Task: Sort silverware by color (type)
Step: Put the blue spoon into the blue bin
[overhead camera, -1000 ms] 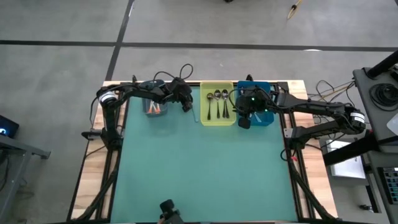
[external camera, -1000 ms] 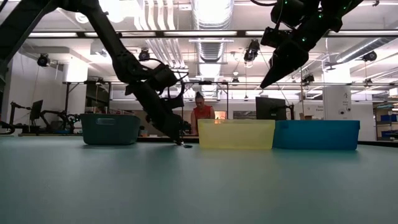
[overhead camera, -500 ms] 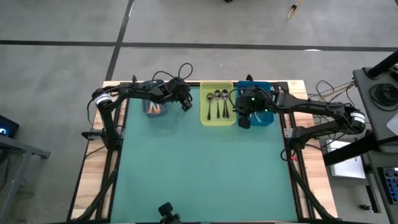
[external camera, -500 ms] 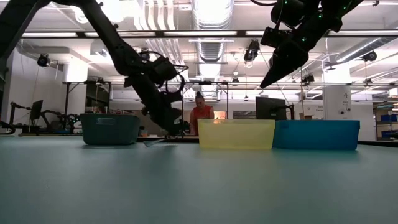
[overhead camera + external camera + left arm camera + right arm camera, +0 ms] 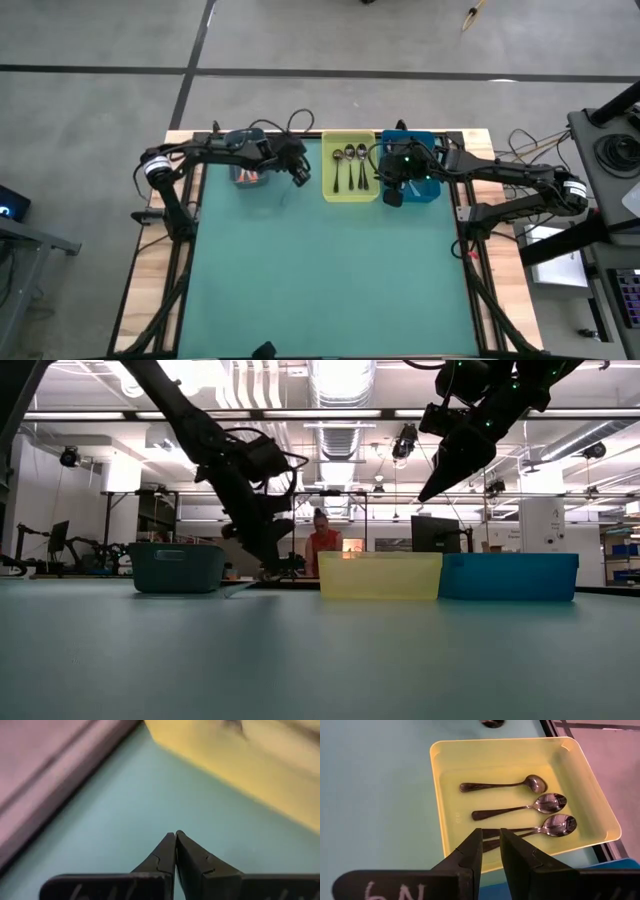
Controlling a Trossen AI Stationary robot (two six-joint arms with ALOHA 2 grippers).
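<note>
So my left hand is hovering over the teal counter, in the gap between the grey bin and the yellow tray. The fingers are pressed together tip to tip with a thin utensil held between them.

The silverware is split up around me. Four dark-handled spoons lie side by side in the yellow tray, two of them overlapping, just beside my left hand, bowls toward the far edge of the counter. A couple of orange-handled ones sit in the grey bin on the other side of that hand.

My right hand hangs above the near edge of the blue bin, right next to the yellow tray. Its fingers stand a little apart with an empty gap between them, gripping nothing, well above the spoons.

View differences: the overhead shot gives the whole layout, but the spoons are tiny there. The right wrist camera is the only one that shows them properly. The table-level camera only sees the bin walls, so no contents, but it does show both hands up off the counter, plus a person in red way back in the room. My left wrist camera shows only blurred counter, a yellow edge and some floor.
</note>
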